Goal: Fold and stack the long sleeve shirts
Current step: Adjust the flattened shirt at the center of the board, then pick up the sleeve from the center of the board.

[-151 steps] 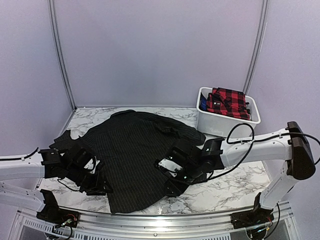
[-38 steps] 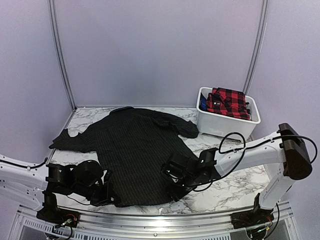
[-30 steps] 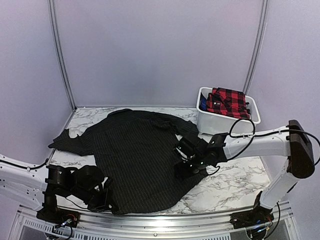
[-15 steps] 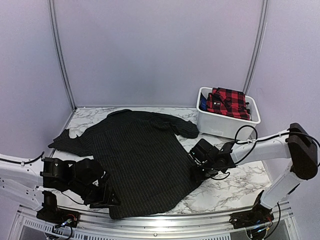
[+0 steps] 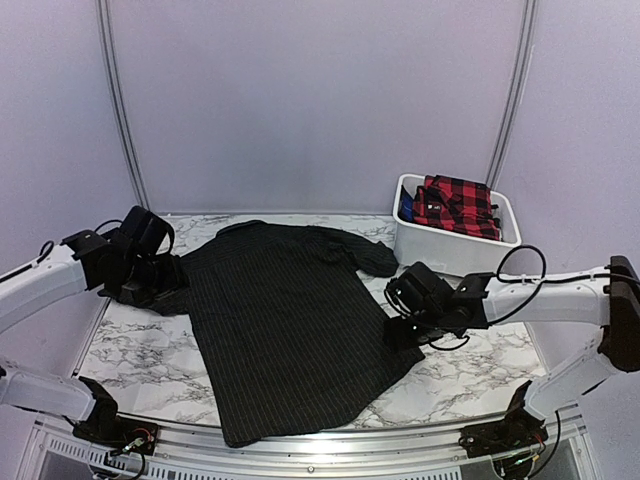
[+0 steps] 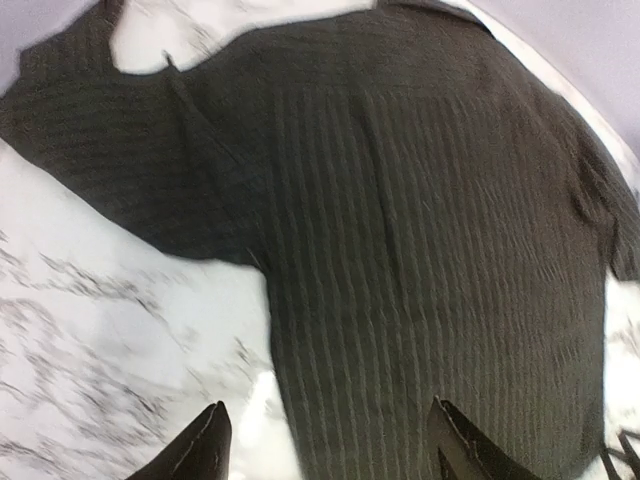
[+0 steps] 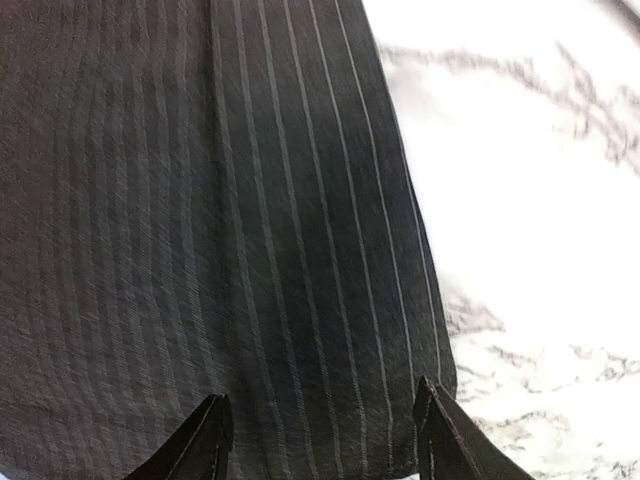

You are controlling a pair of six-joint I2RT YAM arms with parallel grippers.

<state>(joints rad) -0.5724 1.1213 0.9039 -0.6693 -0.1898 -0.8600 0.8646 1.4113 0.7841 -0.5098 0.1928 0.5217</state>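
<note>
Spreading looks finished. The white grey-veined marble table (image 5: 480,375) carries the black pinstriped button-up shirt (image 5: 280,320) flat, collar at the far side, hem toward you. The hem now lies straight and smooth, where a second ago the left claw was still at its left end.

The white plastic bin (image 5: 440,250) stands at the far right, well apart from the spread body. The red-and-black plaid shirt (image 5: 455,205) is piled inside it, untouched.

The left gripper (image 6: 335,455) has let go of the hem and swung up to the far left. It hangs above the shirt's left sleeve (image 6: 110,150), fingers spread wide, nothing between them.

The right gripper (image 7: 320,440) has slid out from mid-body to the shirt's right side edge. Its fingers are parted over the cloth, clamping nothing. I cannot tell whether the tips touch the fabric.

Judgement: flattening is done and folding not yet begun. You are likely set to take the sleeves inward first. Watch the right sleeve (image 5: 365,255), which lies crumpled close to the bin.
</note>
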